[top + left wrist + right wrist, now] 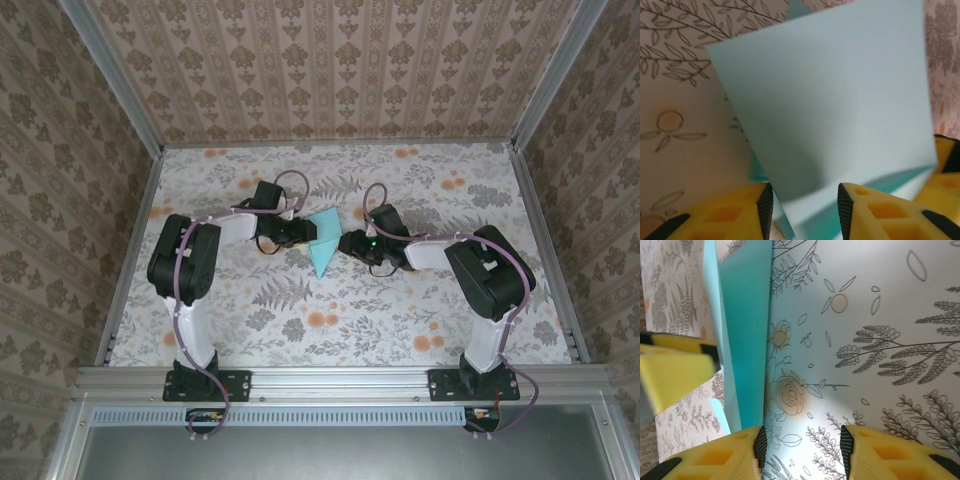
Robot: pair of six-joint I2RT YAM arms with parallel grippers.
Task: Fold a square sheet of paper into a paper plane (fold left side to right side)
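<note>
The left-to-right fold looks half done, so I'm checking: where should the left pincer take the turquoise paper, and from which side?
Take the raised flap of the sheet of paper by its edge, coming from the left with the left pincer. That flap stands tilted up off the table, so both faces are reachable; the rest seems to lie flat.

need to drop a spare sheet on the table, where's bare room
Bare table lies in the near strip between the paper and the front rail, and in the far strip between the paper and the back wall. Crowded at centre, where the left tool and right tool flank the paper.
</note>
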